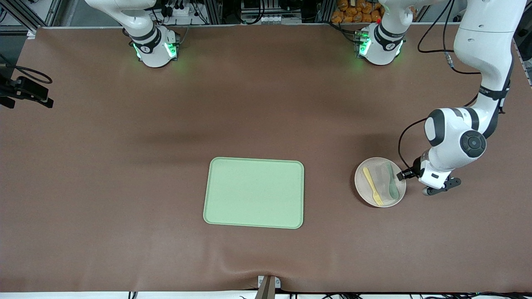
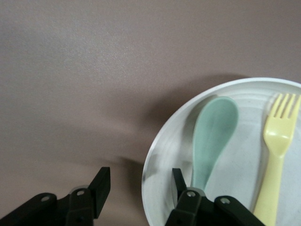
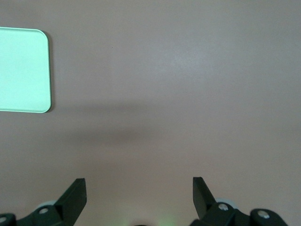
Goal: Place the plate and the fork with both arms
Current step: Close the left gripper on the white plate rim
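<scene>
The off-white plate (image 1: 360, 182) lies on the brown table toward the left arm's end. The pale-yellow fork (image 1: 373, 186) lies in it beside a grey-green spoon (image 1: 392, 183). My left gripper (image 1: 404, 174) is open and low at the plate's edge. In the left wrist view it (image 2: 140, 176) straddles the plate's rim (image 2: 157, 160), one finger over the table and one over the plate next to the spoon (image 2: 211, 136). The fork (image 2: 277, 150) lies past the spoon. My right gripper (image 3: 138, 186) is open and empty over bare table; it shows in the front view.
The light-green tray (image 1: 254, 192) lies mid-table, toward the right arm's end from the plate; two corners show in the right wrist view (image 3: 23, 70). My black right gripper (image 1: 25, 91) juts in at the table's right-arm end.
</scene>
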